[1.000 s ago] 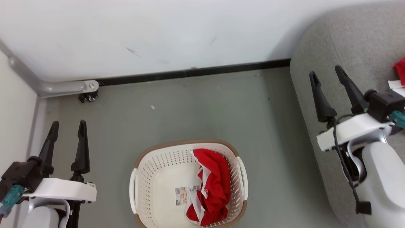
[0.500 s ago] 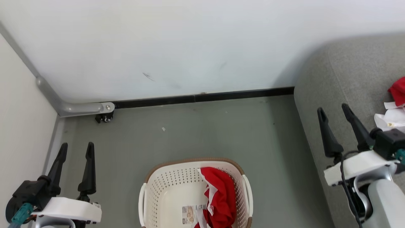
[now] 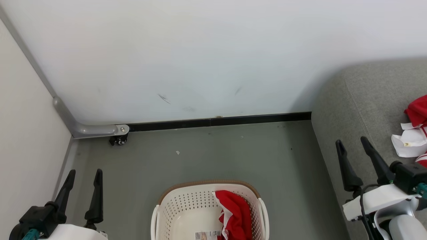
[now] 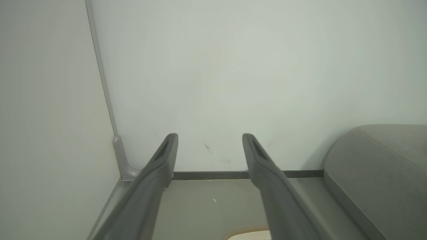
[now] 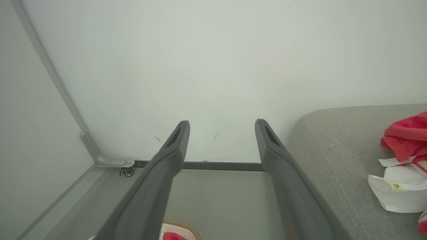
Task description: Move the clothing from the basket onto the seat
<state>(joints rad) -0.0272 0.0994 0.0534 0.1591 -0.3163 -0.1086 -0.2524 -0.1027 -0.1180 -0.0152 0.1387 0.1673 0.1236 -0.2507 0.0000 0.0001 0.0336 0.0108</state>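
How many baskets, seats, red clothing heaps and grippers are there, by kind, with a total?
Basket: 1
Seat: 1
Red clothing heaps: 2, basket heap, seat heap
Grippers: 2, left gripper, right gripper
Total: 6

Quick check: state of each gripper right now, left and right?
Dark two-fingered left gripper: open, holding nothing.
Dark two-fingered right gripper: open, holding nothing.

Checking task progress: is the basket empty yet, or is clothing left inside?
Not empty. A red garment lies bunched against the right wall of the basket, beside a paper label on its floor.
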